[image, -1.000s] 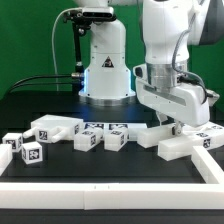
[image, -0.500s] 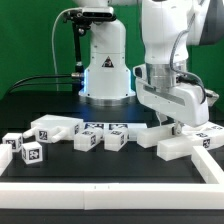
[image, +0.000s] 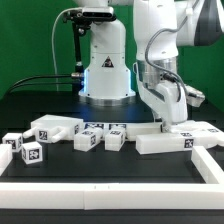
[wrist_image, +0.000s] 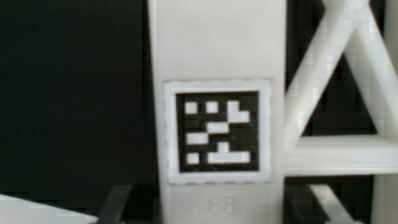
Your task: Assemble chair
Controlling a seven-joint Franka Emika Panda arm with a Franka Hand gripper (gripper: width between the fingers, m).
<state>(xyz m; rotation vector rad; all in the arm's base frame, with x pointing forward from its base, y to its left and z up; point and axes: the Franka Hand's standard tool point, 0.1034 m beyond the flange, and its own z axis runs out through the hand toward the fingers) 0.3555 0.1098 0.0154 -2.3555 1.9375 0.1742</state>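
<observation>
Several white blocky chair pieces (image: 55, 129) bear black-and-white tags; the claw (image: 164, 127) grips one long tagged bar (image: 155, 144).

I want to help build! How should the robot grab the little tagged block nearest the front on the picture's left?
Probably from straight above, pinching the little block across two opposite flat sides. It is boxy and sits flat on the table, so a pinch should seat squarely.
</observation>
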